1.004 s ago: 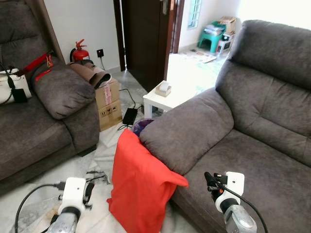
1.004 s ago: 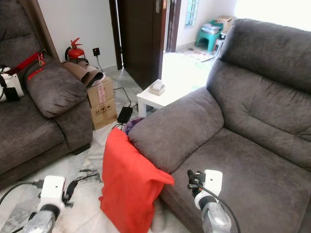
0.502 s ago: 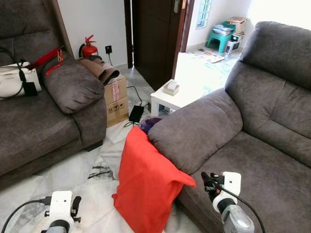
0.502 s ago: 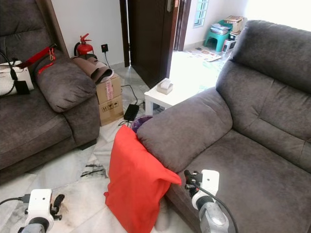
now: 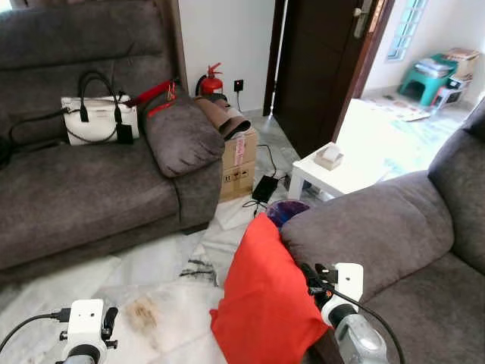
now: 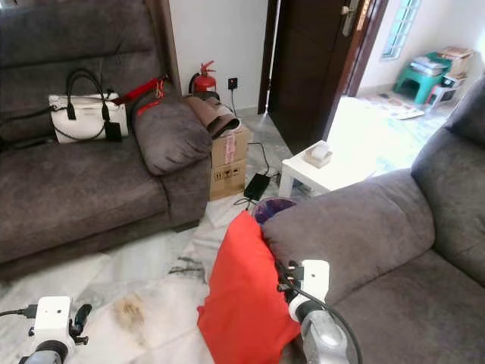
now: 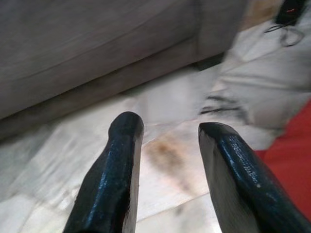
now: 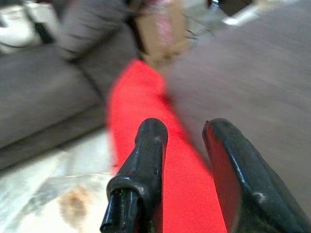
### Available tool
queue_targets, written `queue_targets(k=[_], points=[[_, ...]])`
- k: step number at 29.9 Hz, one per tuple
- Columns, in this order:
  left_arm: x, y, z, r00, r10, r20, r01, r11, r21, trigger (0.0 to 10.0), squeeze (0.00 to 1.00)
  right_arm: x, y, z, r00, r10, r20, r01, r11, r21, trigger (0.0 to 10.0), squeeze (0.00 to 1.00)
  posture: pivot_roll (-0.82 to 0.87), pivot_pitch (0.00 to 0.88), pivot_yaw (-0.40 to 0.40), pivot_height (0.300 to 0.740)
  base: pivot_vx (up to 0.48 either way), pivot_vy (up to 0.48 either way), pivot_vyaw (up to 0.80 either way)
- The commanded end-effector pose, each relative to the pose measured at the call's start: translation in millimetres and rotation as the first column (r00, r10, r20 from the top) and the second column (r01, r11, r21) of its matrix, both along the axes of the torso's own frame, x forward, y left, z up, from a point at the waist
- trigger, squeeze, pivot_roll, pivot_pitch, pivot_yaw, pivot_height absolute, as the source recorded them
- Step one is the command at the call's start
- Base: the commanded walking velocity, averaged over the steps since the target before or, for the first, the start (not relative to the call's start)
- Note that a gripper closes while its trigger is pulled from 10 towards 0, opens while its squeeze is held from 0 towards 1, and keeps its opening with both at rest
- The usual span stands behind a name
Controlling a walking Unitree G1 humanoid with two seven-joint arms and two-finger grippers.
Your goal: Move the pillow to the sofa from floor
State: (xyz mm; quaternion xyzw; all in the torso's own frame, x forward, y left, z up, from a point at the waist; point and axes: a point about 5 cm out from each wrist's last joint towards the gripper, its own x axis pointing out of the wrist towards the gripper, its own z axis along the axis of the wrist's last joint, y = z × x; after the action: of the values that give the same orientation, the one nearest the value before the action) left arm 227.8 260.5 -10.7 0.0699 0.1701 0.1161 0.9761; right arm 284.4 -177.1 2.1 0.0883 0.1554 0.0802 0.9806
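Pillow not yet picked up

The red pillow [image 5: 267,296] stands on the floor [image 5: 151,273], leaning against the arm of the sofa [image 5: 371,227] (seat not reached yet). The right gripper [image 5: 309,279] hangs just beside it, fingers apart, empty; the left gripper [image 7: 167,145], fingers spread, is over bare tile. Grasp and lift remain.

— Where's the red pillow [image 5: 265,303]?
— Standing on the floor [image 5: 151,265], leaning against the arm of the near sofa [image 5: 371,227].
— And the right pincer [image 5: 311,279]?
— Just beside the pillow's edge. A white handbag [image 5: 98,120] sits on the far sofa [image 5: 76,189].
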Motion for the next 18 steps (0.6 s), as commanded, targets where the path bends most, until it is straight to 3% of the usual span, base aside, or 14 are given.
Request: queue_targets(k=[1,8,11,18], points=[[3.3,-7.2,0,0.999,-0.034,0.003,0.034,0.999,-0.014,10.0,0.00,-4.2,-8.4,-4,0.999,-0.039,-0.024,0.039,0.999,0.002,10.0,0.00,0.15,0.022,-0.018,0.656,0.289,0.000,0.00],[3.2,-9.0,0,0.997,-0.073,0.004,0.073,0.997,-0.007,10.0,0.00,-5.2,-11.3,-6,0.997,-0.072,-0.040,0.071,0.997,-0.007,10.0,0.00,0.15,0.019,-0.018,0.656,0.000,0.000,0.00],[-1.3,-9.8,-4,0.994,-0.104,-0.033,0.106,0.993,0.048,10.0,0.00,-8.2,-14.3,-8,0.994,-0.089,-0.056,0.089,0.996,-0.005,10.0,0.00,0.15,0.017,-0.017,0.656,0.000,0.000,0.00],[-7.0,-6.5,-7,0.999,-0.045,-0.031,0.047,0.997,0.064,10.0,0.00,-18.5,-24.7,-15,0.990,-0.117,-0.081,0.116,0.993,-0.015,10.0,0.00,0.13,0.017,-0.010,0.656,0.000,0.000,0.00]])
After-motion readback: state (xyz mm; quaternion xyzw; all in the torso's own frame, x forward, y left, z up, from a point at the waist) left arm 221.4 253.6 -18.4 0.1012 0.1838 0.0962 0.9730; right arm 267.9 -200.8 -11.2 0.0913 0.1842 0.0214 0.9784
